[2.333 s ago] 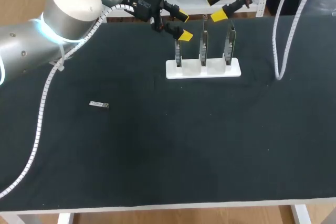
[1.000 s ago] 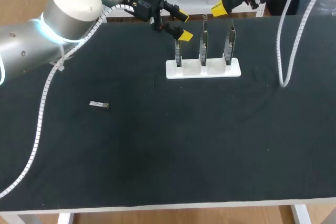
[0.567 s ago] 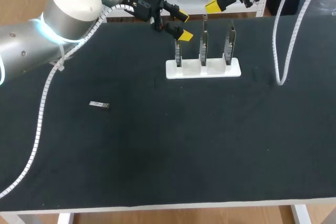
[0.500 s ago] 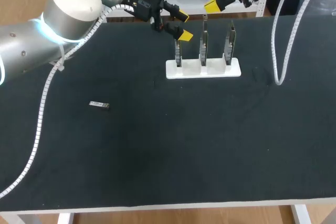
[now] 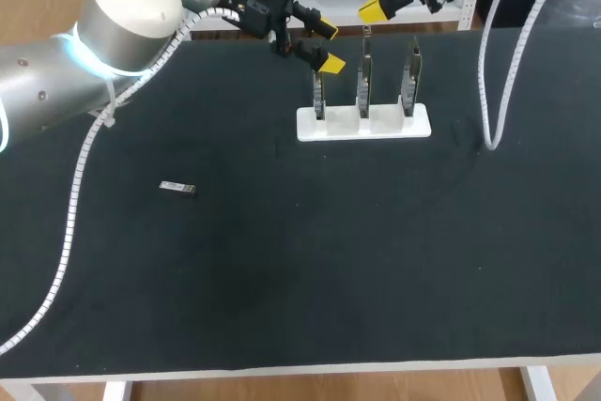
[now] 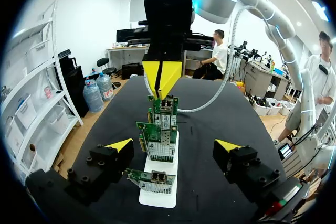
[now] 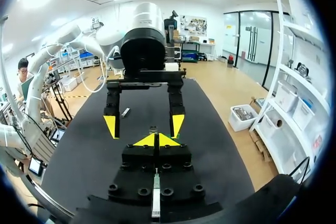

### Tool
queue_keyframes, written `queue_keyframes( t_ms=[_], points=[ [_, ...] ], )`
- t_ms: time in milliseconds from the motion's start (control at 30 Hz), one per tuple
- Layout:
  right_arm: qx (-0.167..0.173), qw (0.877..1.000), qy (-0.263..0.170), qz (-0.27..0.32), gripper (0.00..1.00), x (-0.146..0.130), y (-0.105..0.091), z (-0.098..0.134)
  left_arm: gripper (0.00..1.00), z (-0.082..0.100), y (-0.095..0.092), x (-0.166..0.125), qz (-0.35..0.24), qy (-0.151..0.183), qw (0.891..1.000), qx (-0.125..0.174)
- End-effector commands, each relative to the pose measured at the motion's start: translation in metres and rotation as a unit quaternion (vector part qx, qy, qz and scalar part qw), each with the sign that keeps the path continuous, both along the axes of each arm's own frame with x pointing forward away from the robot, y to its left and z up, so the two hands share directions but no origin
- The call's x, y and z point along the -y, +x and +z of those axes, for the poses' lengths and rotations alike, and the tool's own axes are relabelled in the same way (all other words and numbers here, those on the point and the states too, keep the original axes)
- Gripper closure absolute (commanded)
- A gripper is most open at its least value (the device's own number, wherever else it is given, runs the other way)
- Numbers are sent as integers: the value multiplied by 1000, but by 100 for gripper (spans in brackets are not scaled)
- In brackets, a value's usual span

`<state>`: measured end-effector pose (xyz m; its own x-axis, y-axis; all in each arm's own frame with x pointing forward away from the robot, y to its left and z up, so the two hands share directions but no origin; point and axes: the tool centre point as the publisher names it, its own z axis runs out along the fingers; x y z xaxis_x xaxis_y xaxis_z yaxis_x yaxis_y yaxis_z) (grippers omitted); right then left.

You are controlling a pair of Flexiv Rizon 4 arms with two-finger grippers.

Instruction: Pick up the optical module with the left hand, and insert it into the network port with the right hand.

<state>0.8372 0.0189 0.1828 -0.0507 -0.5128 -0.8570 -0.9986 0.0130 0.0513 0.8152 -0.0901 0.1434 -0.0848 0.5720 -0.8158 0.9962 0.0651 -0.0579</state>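
Note:
The optical module (image 5: 177,188), a small silver bar, lies flat on the black table (image 5: 282,269) at the left, far from both grippers. My left gripper (image 5: 328,44) hangs open beside the leftmost of three upright green network boards (image 5: 364,77) in a white holder (image 5: 364,124). In the left wrist view the boards (image 6: 160,139) stand ahead, between the open left gripper's (image 6: 173,145) fingers. My right gripper (image 5: 374,9) is shut on nothing above the table's far edge, behind the boards. The right wrist view shows its shut tips (image 7: 156,140) facing the left gripper (image 7: 144,125), with the module (image 7: 125,112) beyond.
The white holder stands at the back middle of the table. A white cable (image 5: 70,204) from my left arm drapes over the table's left side, and another cable (image 5: 490,91) hangs from my right arm at the back right.
My right gripper has shut its fingers and slid left along the far edge toward the boards. The left arm and the module have not moved.

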Motion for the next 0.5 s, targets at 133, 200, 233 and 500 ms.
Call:
queue_keyframes(
  t_ms=[133, 200, 233, 500],
  points=[
    [-8, 1000, -3, 6, 100, 0, 7, -3, 0, 0, 1, 1, 0, 2, 1000, -1],
    [-10, 1000, -5, 6, 100, 0, 7, -5, 0, 0, 1, 1, 0, 2, 1000, -1],
    [-11, 1000, -5, 6, 100, 0, 7, -5, 0, 0, 1, 1, 0, 2, 1000, -1],
    [-16, 1000, -8, 7, 100, 1, 6, -8, 0, 0, 1, 1, 0, 2, 1000, -1]
  ],
)
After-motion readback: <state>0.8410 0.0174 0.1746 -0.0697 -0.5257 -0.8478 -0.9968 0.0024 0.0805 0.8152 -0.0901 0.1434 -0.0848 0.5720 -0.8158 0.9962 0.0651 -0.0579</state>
